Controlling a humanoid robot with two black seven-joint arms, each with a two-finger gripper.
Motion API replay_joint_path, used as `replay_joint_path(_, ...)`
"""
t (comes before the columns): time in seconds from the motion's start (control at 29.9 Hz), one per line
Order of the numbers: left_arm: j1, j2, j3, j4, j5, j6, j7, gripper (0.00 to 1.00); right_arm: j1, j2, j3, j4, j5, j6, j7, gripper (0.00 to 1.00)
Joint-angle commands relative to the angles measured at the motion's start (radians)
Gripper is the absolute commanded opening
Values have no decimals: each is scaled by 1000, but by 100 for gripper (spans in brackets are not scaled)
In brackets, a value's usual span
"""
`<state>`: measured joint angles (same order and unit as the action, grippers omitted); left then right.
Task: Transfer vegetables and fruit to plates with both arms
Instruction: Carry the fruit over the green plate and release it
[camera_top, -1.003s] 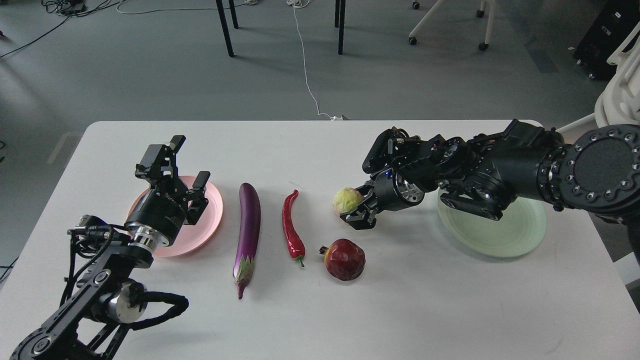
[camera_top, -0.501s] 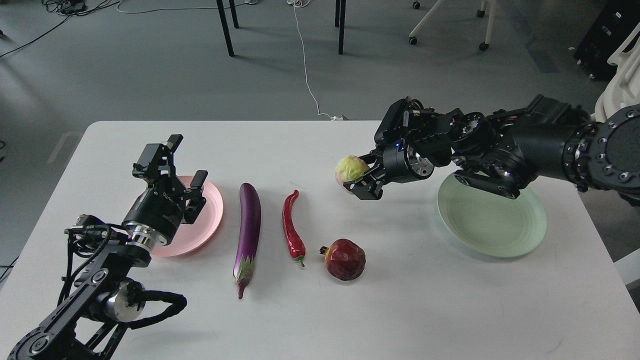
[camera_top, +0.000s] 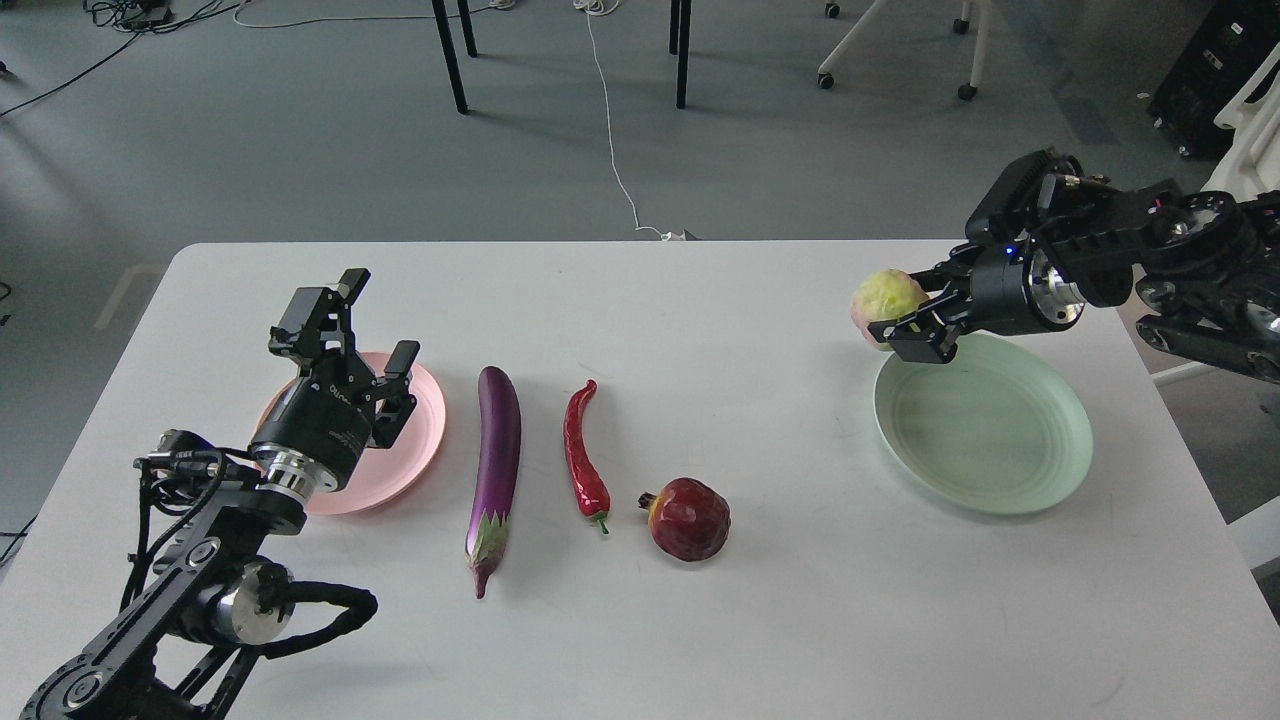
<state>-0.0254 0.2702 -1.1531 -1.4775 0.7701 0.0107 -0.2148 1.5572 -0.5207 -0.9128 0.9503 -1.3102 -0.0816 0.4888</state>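
Note:
My right gripper (camera_top: 905, 315) is shut on the pale green-yellow fruit (camera_top: 884, 298) and holds it in the air just past the far left rim of the mint green plate (camera_top: 985, 428). My left gripper (camera_top: 372, 325) is open and empty, hovering over the pink plate (camera_top: 415, 440). The purple eggplant (camera_top: 496, 460), the red chili pepper (camera_top: 584, 459) and the dark red pomegranate (camera_top: 689, 518) lie on the white table (camera_top: 700, 620) between the two plates.
Chair and table legs (camera_top: 452, 55) stand on the grey floor beyond the table's far edge. A white cable (camera_top: 612, 140) runs across the floor up to that edge. A white chair (camera_top: 1235, 200) is at the far right.
My right gripper has lifted the green-yellow fruit off the table beside the pomegranate and carried it right, up to the green plate's edge. My left gripper has barely shifted over the pink plate.

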Motion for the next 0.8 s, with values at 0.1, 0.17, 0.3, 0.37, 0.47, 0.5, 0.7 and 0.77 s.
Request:
replay_joint_path(0.1, -2, 7, 0, 0, 0, 0, 0, 99, -80, -67, 0, -7, -14, 0, 0, 55)
replay_joint_path(0.17, -2, 7, 0, 0, 1, 0, 0, 99, -103, -79, 0, -16, -14, -1, 0, 56)
replay_joint_path(0.3, -1, 3, 0, -1, 2, 0, 0, 99, -149, -91, 0, -57, -14, -4, 0, 58)
replay_joint_path(0.37, -1, 3, 1, -1, 0, 0, 0, 99, -180, -91, 2, -91, -14, -17, 0, 58)
replay_joint_path(0.47, 1, 4, 1, -1, 0, 0, 0, 99, -215, -85, 2, -142, -14, -44, 0, 59)
replay_joint_path(0.5, 1, 6, 1, -1, 0, 0, 0, 99, -223, -84, 2, -153, -14, -50, 0, 60)
replay_joint_path(0.7, 1, 7, 4, -1, 0, 0, 0, 99, -241, -81, 6, -168, -14, -75, 0, 74)
replay_joint_path(0.77, 1, 9, 4, -1, 0, -1, 0, 99, -241, -82, 8, -168, -14, -84, 0, 89)
